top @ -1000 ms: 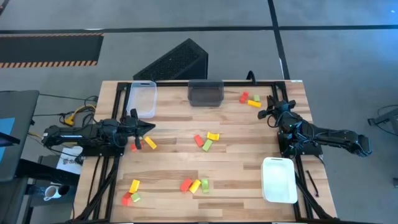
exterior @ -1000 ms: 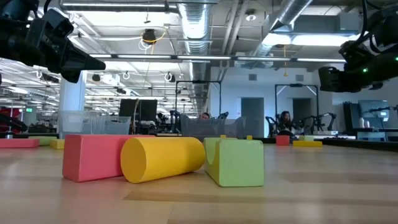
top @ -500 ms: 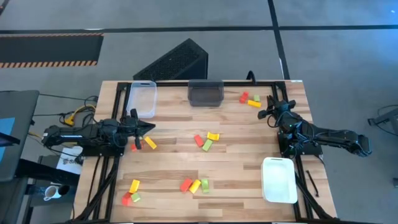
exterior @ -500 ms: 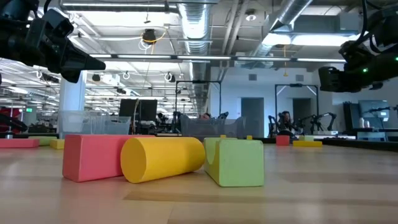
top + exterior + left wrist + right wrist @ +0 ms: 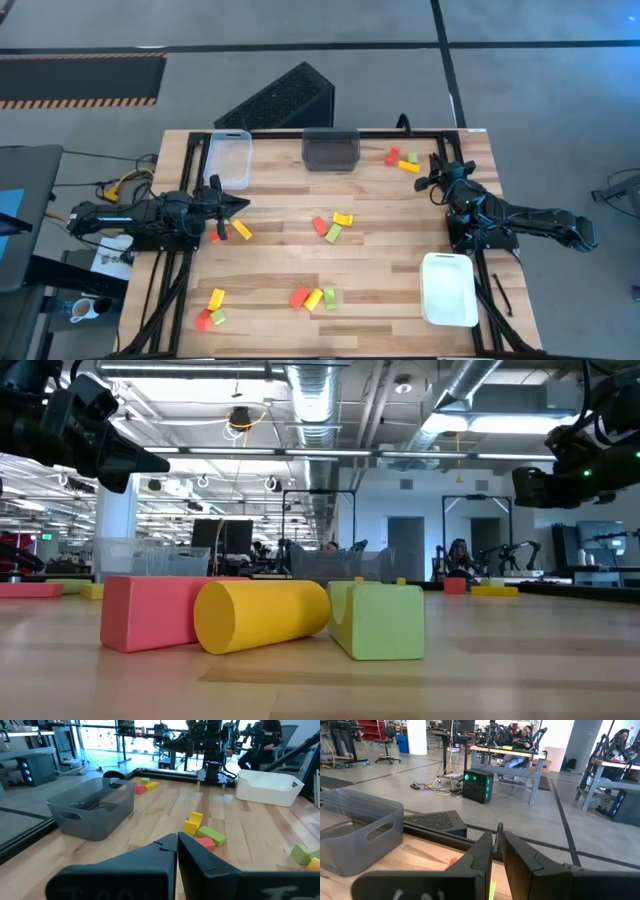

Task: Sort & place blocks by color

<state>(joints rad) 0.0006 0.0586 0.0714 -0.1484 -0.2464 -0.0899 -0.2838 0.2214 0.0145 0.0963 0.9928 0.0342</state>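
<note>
Small red, yellow and light green blocks lie flat on the wooden table in several groups: a far-right group [image 5: 401, 160], a centre group [image 5: 332, 225], a red and a yellow one [image 5: 232, 230] by the left edge, a near-left group [image 5: 211, 309] and a near-centre group [image 5: 313, 297]. The low view shows that last group close up [image 5: 262, 615]. My left gripper [image 5: 240, 204] [image 5: 177, 838] hovers shut at the left edge above the table, pointing right. My right gripper [image 5: 426, 183] [image 5: 500, 828] hovers slightly open near the far-right group, pointing toward the far edge.
A clear tray [image 5: 230, 158] and a dark grey tray [image 5: 331, 148] stand at the far edge; a white tray [image 5: 449, 288] sits at the near right. A black slatted object [image 5: 280, 98] lies beyond the far edge. Bare wood lies between the block groups.
</note>
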